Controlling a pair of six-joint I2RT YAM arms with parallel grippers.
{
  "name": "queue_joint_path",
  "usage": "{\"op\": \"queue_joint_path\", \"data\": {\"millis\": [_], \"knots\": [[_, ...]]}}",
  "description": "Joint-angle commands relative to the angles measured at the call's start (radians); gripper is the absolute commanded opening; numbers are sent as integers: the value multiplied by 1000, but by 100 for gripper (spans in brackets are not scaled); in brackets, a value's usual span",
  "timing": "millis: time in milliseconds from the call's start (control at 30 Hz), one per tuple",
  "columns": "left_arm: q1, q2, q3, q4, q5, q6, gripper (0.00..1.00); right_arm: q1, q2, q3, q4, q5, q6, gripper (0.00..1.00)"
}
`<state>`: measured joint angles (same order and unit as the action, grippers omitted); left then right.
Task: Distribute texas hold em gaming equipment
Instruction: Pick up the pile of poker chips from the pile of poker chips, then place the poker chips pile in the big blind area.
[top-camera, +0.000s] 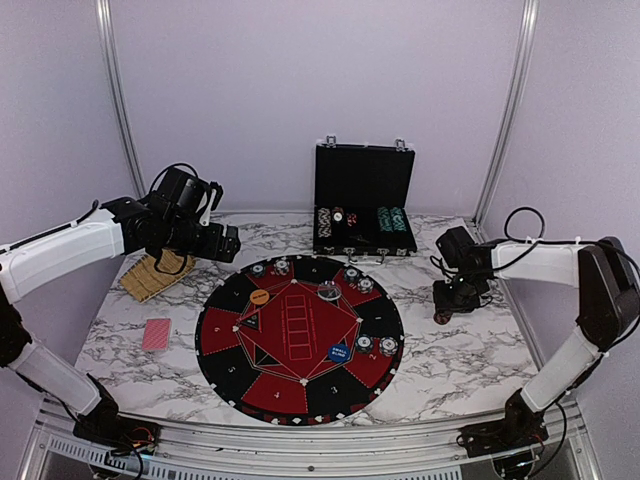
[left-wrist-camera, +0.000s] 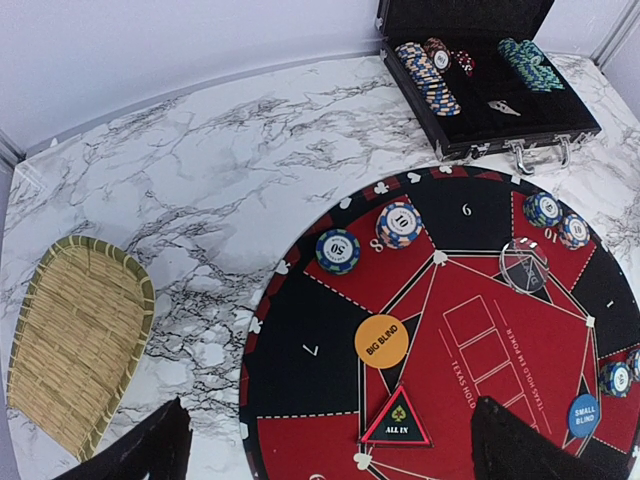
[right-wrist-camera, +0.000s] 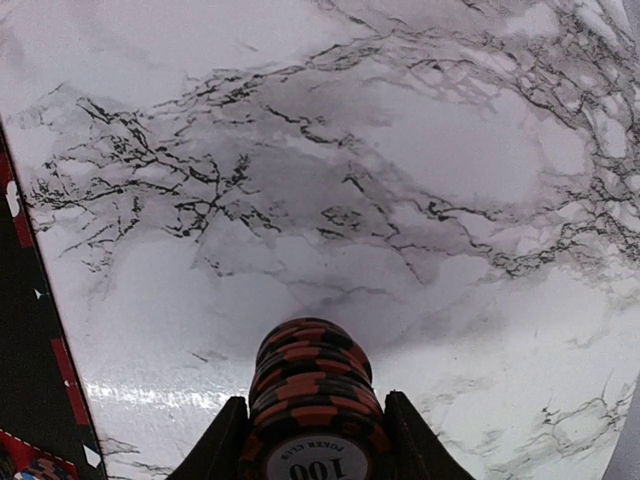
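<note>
One marble table (top-camera: 470, 350) fills the lower half of the top view. At its centre lies one round black-and-red mat (top-camera: 300, 330), and at the back edge stands one black case (top-camera: 363, 180) with its lid up. One woven tray (top-camera: 150, 275) sits at left, partly under the left arm.

In the case, three groups of chips show: a grey-white row (left-wrist-camera: 430, 75) at left, a few dark red ones (left-wrist-camera: 462, 60) in the middle, and a teal row (left-wrist-camera: 530, 62) at right.

The left gripper (left-wrist-camera: 330, 450) hovers over the mat's left part, its fingers spread wide with nothing between them. The right gripper (right-wrist-camera: 312, 440) hangs over bare marble to the right of the mat, its fingers clamped on one stack of dark red chips (right-wrist-camera: 310, 380). The top chip reads 100, and the number in the stack cannot be told.

One red-backed card pile (top-camera: 157, 334) lies at lower left; whether it is a single card or several cannot be told.

Six stacks of chips (left-wrist-camera: 337, 250) rest near the mat's rim in three pairs. There are three marker discs: one orange disc (left-wrist-camera: 381, 341), one blue disc (left-wrist-camera: 584, 415) and one clear disc (left-wrist-camera: 524, 267).
</note>
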<state>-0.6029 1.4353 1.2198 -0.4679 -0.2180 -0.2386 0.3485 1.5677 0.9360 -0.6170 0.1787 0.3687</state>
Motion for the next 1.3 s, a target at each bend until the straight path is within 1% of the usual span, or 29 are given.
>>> {"op": "queue_joint_path", "data": {"millis": [0,300,467,633,1000,1267], "knots": [[5,1,-8,19,6,10,99,-11,-43,66,-31,28,-6,31],[5,-2,-9,18,6,11,99,-4,-50,129,-67,20,-18,30],[5,2,-9,18,6,13,99,47,-8,192,-80,21,-21,30],[5,1,-10,18,5,13,99,130,84,275,-71,19,-15,30],[5,-2,-9,17,3,16,99,300,341,504,-43,-26,15,29],[6,-6,-11,18,7,16,99,359,488,623,-31,-56,21,29]]}}
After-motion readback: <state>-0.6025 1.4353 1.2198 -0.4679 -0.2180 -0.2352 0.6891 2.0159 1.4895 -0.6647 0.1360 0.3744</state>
